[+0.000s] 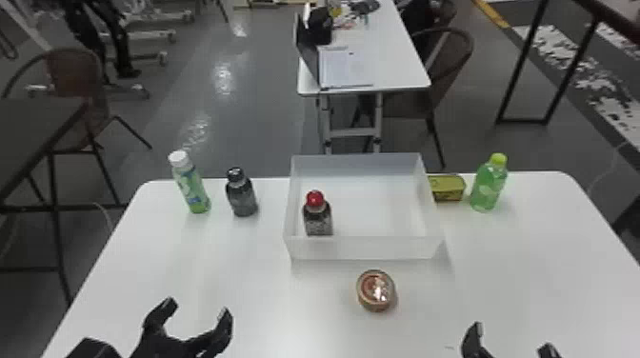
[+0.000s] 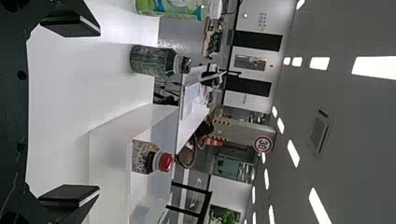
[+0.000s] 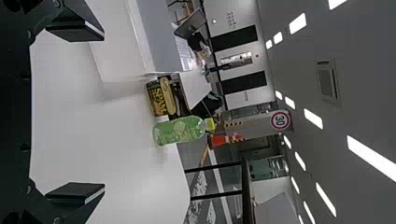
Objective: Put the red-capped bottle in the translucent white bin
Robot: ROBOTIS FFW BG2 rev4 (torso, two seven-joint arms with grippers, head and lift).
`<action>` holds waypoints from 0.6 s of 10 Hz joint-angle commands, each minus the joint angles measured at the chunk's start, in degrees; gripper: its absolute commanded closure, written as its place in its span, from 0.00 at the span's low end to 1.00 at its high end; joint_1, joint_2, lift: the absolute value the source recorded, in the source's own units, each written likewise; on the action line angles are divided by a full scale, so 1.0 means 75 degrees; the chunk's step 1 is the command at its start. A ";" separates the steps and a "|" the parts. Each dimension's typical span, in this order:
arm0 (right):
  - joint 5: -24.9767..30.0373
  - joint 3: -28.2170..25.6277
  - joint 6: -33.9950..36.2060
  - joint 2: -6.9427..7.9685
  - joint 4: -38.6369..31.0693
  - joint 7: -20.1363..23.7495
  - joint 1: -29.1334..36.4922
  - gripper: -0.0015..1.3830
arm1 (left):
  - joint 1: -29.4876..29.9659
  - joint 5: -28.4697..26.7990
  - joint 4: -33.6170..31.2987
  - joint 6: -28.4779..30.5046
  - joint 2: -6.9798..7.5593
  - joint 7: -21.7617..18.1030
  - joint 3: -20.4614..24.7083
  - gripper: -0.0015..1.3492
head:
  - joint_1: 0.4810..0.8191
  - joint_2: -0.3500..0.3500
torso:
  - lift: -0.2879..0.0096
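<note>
red-capped bottle (image 1: 318, 220), dark-necked, upright

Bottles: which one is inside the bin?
The red-capped bottle, upright in the bin; the white-capped one, black-capped one and lime-capped one stand outside it.

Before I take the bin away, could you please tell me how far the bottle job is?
The placing looks done: the dark bottle with red cap stands inside the translucent white bin. Nothing is in hand: the black left gripper and black right gripper are open and empty. Probably nothing is left to place.
</note>
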 commanded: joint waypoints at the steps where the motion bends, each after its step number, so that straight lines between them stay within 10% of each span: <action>1: -0.0007 0.0000 0.0000 0.0000 -0.0010 0.0001 0.0000 0.11 | -0.0010 0.0017 0.0000 0.0025 0.0060 -0.0002 -0.0040 0.09 | 0.63 0.63 | 0.85; 6: 0.0122 0.0000 0.0035 0.0000 -0.0092 -0.0022 0.0070 0.11 | -0.0033 0.0029 0.0000 0.0142 0.0131 0.0010 -0.0099 0.09 | 0.63 0.62 | 0.85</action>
